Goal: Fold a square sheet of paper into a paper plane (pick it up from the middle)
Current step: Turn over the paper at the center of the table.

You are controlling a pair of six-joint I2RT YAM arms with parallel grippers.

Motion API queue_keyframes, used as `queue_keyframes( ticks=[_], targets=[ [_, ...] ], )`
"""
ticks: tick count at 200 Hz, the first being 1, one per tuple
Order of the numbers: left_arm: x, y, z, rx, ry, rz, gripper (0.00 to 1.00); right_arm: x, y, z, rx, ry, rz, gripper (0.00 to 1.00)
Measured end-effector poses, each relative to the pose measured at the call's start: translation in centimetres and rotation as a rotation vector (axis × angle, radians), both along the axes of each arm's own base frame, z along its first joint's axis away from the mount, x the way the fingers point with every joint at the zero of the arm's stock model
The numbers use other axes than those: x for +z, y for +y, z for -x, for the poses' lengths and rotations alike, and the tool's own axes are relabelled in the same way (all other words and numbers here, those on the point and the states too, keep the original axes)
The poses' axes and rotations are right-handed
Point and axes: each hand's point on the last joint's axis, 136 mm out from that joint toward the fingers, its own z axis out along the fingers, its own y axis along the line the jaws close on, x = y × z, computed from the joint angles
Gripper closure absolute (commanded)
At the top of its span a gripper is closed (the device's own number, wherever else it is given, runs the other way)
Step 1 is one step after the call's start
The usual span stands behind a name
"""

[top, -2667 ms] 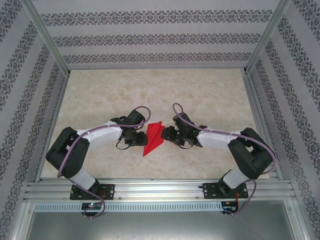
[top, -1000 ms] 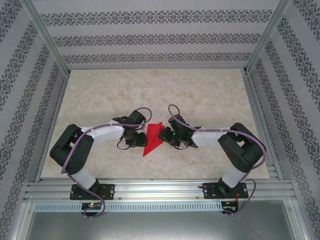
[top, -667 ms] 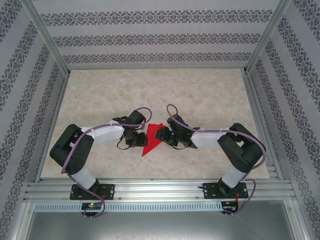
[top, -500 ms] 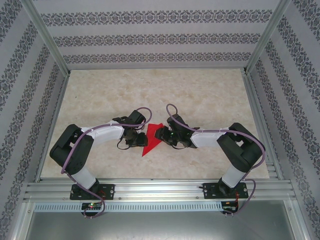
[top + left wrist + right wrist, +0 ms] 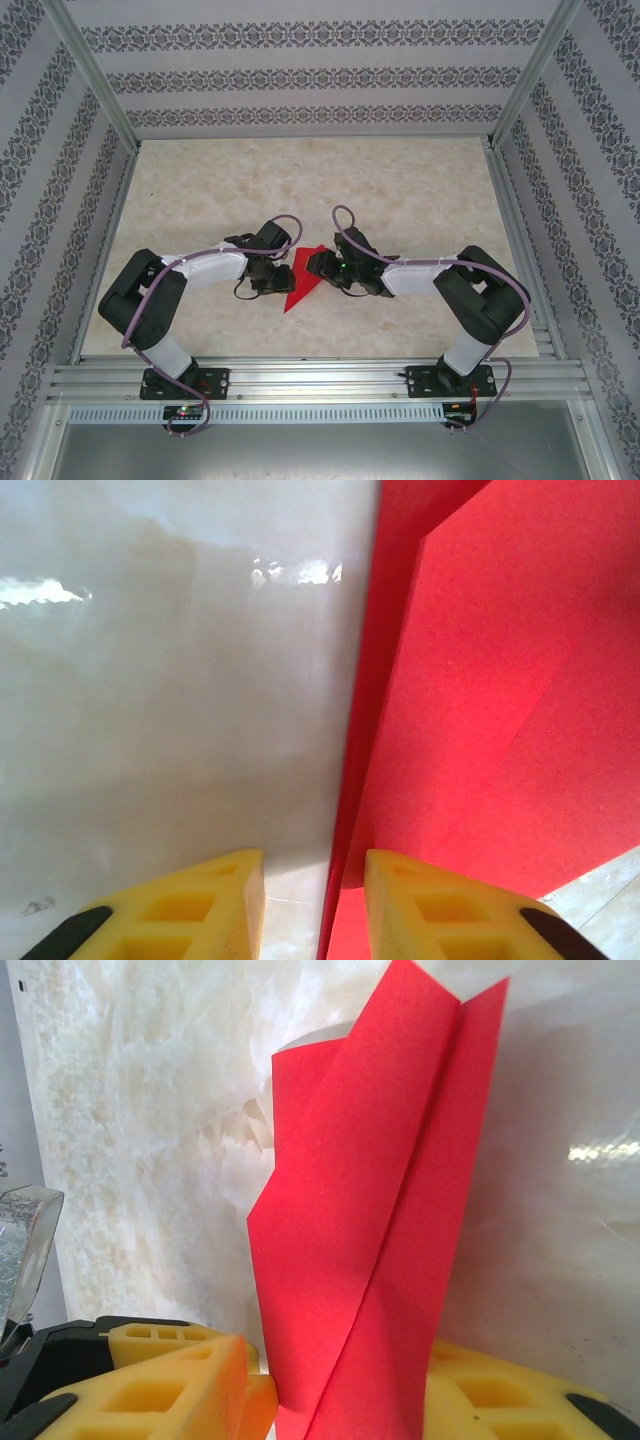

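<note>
The paper plane (image 5: 303,281) lies midway on the counter (image 5: 400,180). Your left pincer (image 5: 313,900) stands parted astride its edge; whether your right pincer (image 5: 345,1395) grips the raised flap, you cannot tell. Likely a wing fold: next, press that flap flat.

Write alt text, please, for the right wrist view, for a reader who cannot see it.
A folded bright red paper plane runs up the frame from between the two yellow fingers of the right gripper, its layers parting slightly at the far end. Behind it lies the pale, marbled table.
</note>
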Motion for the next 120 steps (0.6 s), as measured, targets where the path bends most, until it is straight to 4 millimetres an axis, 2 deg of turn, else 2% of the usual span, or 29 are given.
queue_keyframes(
  ticks=[120],
  targets=[
    [0.00,0.01,-0.04,0.034,-0.003,0.029,0.68,-0.59,0.28,0.40,0.009,0.012,0.007,0.54]
  ],
)
